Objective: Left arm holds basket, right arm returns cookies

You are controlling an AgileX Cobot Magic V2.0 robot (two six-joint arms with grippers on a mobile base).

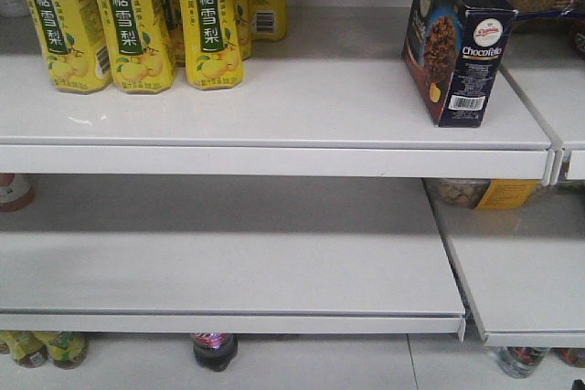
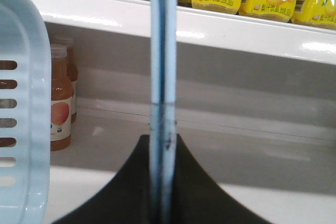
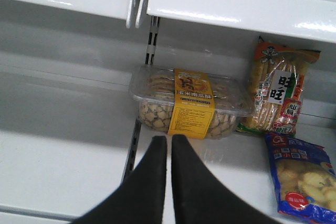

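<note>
Nearest the left wrist camera, the left hand is clamped on the thin pale-blue handle of the slotted plastic basket. Right hand, black and pointed, is clenched on nothing. Cookies, a navy cardboard box, stand upright at the upper shelf's right. Returning looks done; withdrawing probably remains.

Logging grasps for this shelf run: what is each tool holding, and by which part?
The left tool is shut on the light blue plastic basket, gripping its tall looped handle. The right tool is shut and holds nothing.
</note>
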